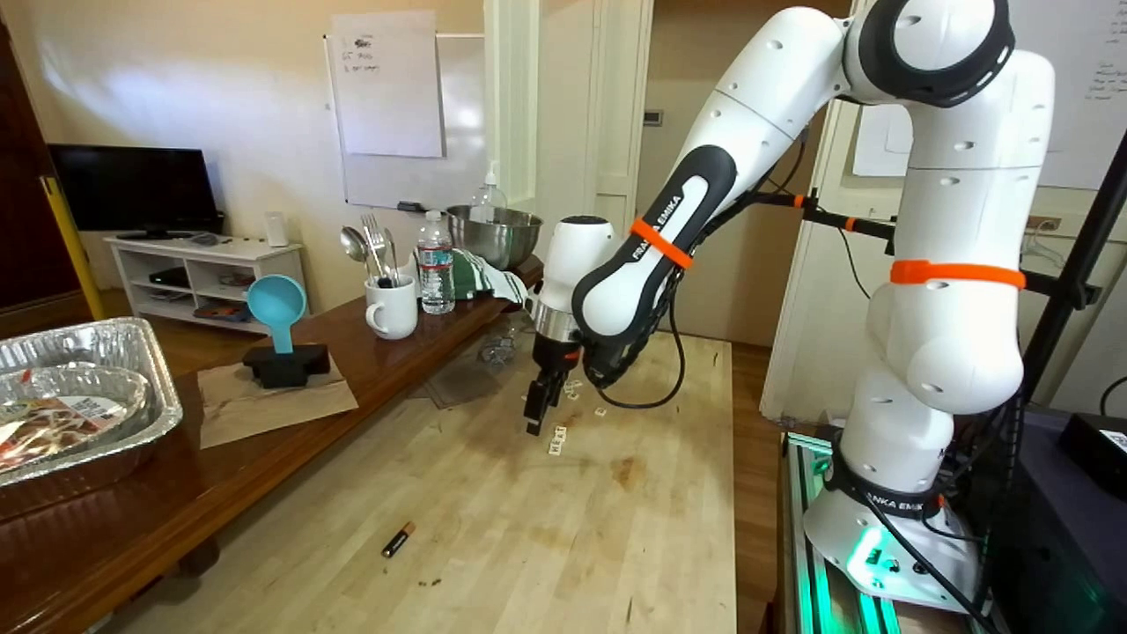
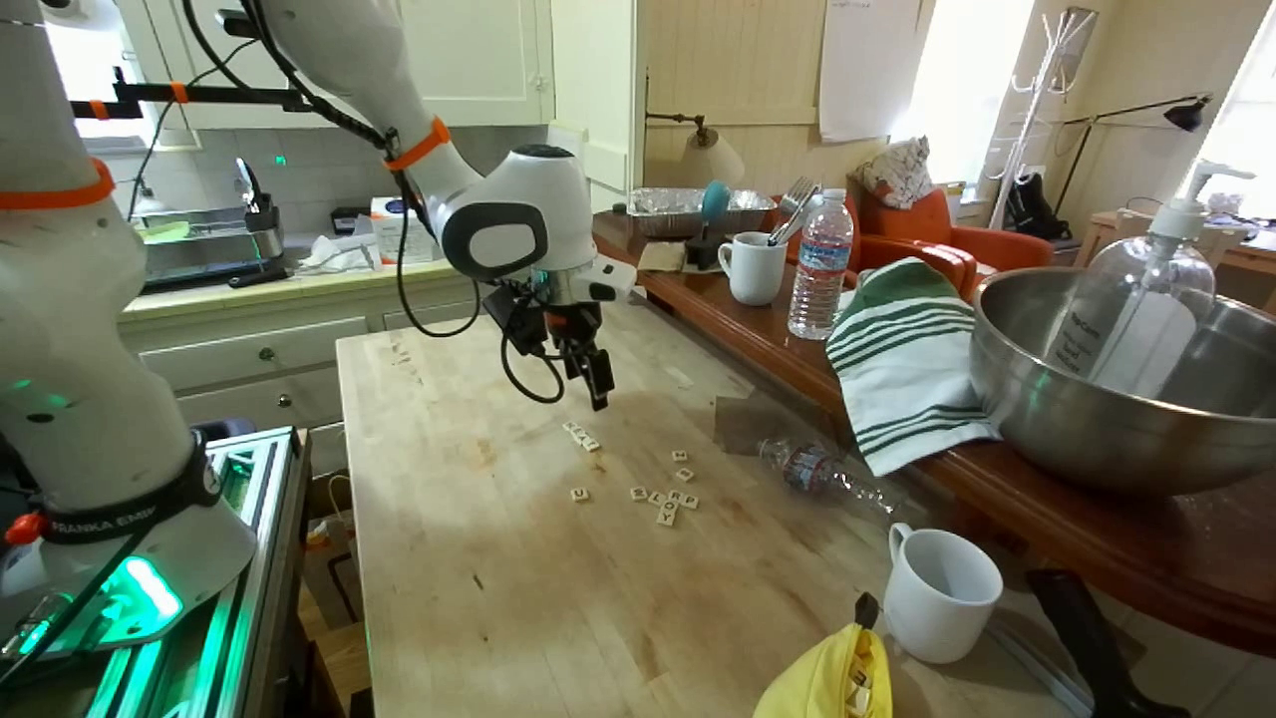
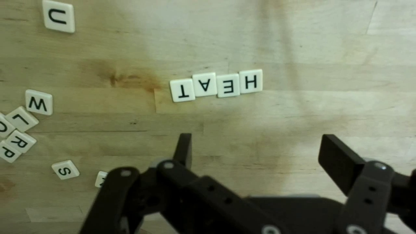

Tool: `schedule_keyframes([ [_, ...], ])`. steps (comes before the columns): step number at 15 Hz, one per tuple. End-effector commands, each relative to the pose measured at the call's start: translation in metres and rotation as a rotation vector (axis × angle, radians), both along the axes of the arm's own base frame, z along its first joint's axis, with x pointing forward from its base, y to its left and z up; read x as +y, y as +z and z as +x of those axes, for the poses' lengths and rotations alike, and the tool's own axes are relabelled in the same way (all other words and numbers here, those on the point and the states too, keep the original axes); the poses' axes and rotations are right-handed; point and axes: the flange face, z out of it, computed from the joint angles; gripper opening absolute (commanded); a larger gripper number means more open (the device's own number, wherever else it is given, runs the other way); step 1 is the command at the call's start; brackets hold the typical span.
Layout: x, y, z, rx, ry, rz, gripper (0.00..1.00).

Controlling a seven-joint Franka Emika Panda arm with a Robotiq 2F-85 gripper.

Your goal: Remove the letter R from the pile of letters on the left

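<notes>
The pile of small whitish letter tiles (image 2: 668,511) lies loosely on the wooden table. In the wrist view it is at the left edge, partly cut off. The letter R tile (image 3: 20,141) lies there, touching the P tile (image 3: 8,152) and close to the O and L tiles. The W tile (image 3: 39,102), S tile (image 3: 65,169) and U tile (image 3: 59,16) lie apart. A row of tiles reading HEAT (image 3: 205,84) lies ahead of the fingers. My gripper (image 3: 256,143) is open and empty above the table, near the HEAT row and away from the pile.
A battery (image 1: 399,539) lies on the table. A raised brown ledge (image 1: 370,401) runs along one side. An empty bottle (image 2: 822,477), a white mug (image 2: 942,598) and a yellow pouch (image 2: 827,678) are on the table. A steel bowl (image 2: 1126,419) and towel (image 2: 907,369) sit on the ledge.
</notes>
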Motion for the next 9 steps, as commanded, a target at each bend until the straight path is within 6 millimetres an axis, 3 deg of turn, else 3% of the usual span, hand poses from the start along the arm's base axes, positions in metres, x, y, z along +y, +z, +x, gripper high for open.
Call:
schedule_keyframes([
  [1,-0.0002,0.0018,-0.0003,0.005,0.0,-0.002,1.0],
  [9,-0.0014,0.0046,-0.0008,0.005,-0.001,-0.003,1.0],
])
